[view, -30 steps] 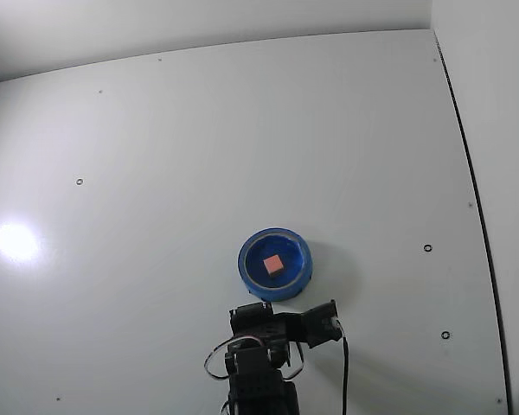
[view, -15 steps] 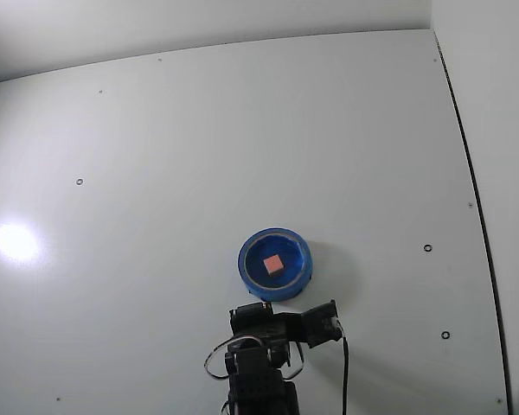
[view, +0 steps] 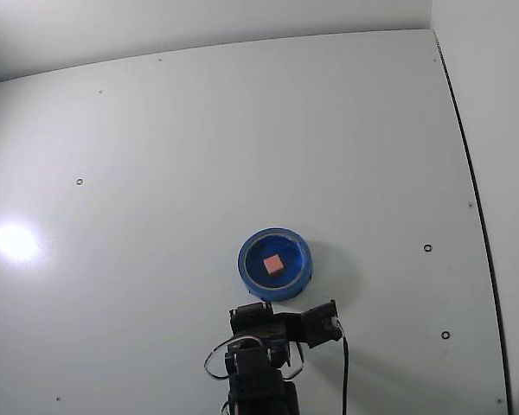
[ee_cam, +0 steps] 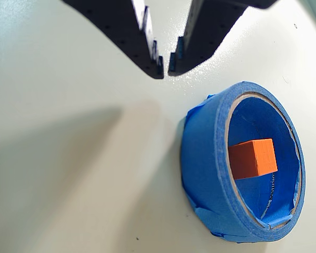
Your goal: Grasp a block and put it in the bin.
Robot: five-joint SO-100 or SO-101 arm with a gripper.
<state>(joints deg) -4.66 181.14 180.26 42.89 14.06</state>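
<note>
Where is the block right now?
The block sits inside the blue bin, low and right of centre in the fixed view, just above the arm; in the wrist view the pincer is beside the bin, empty.

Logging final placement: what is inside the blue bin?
The block sits alone inside the bin, resting on its floor. The near wall hides part of the floor in the wrist view.

The bin (ee_cam: pixel 205 174) is blue, its rim lighter than its deep-blue inside. Within it, the block (ee_cam: pixel 253 158) is plain orange-red. Around it, the table (view: pixel 242 147) is plain white.
</note>
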